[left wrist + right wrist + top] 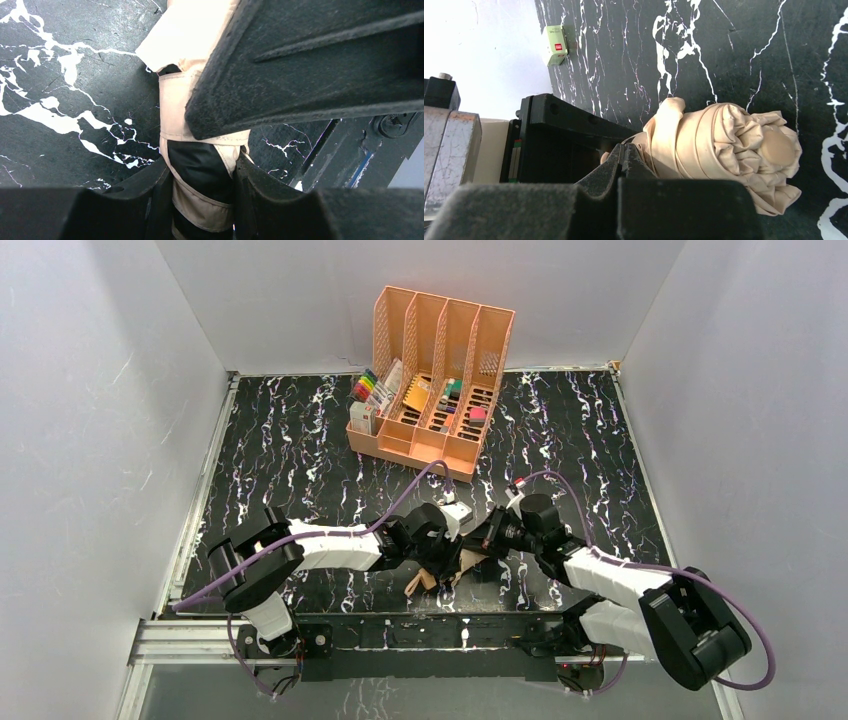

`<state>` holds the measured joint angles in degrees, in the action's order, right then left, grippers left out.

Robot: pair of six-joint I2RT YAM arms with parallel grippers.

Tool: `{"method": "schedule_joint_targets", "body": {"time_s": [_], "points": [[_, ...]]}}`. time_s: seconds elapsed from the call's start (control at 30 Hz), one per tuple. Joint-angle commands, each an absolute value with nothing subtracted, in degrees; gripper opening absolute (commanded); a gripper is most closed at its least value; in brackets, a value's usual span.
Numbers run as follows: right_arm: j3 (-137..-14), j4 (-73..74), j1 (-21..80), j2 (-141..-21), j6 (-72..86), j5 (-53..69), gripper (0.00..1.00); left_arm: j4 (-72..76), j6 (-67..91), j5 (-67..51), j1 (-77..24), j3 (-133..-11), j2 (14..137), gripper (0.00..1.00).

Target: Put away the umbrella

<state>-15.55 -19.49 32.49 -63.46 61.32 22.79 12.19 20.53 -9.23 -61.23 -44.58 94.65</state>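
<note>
Umbrella [716,145] is rolled into a tan bundle. Left gripper [202,192] clamps it, jaws part-open. Right gripper [624,154] is closed tight against its fabric.

Top external: high above and behind the arm bases, tilted down and forward, far enough back to take in the whole black, white-veined marble-look tabletop [290,440]. Left wrist: pressed right up against the furled tan-and-black fabric umbrella [180,115], facing down onto the tabletop. Right wrist: also close, low, facing the umbrella's bunched end. Shared by all three: umbrella and tabletop near the front edge.
</note>
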Motion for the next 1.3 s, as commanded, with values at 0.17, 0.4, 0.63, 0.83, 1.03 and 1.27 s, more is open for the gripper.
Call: {"method": "schedule_joint_targets", "body": {"time_s": [0.17, 0.4, 0.63, 0.83, 1.03, 1.27], "points": [[-18.3, -9.7, 35.0, -66.1, 57.9, 14.0, 0.0, 3.8, 18.9, -9.0, -61.4, -43.3, 96.0, 0.0], [-19.9, 3.0, 35.6, -64.8, 53.0, 3.8, 0.0, 1.0, 15.2, -5.3, -61.4, -43.2, 92.2, 0.0], [-23.9, 5.6, 35.6, -57.0, 49.2, -3.4, 0.0, -1.9, 3.9, -6.9, -61.4, -45.6, 87.2, 0.0], [-31.3, 14.2, 35.6, -53.1, 42.2, -10.8, 0.0, -4.9, -5.7, -8.1, -58.8, -49.3, 87.0, 0.5], [-31.8, 17.2, 35.6, -53.1, 39.0, -10.1, 0.04, -9.1, -8.2, -9.0, -54.2, -53.7, 90.2, 0.83], [-32.2, 18.9, 35.6, -53.2, 35.8, -9.7, 0.09, -11.8, -3.4, -4.2, -52.7, -51.2, 78.1, 0.86]]}}
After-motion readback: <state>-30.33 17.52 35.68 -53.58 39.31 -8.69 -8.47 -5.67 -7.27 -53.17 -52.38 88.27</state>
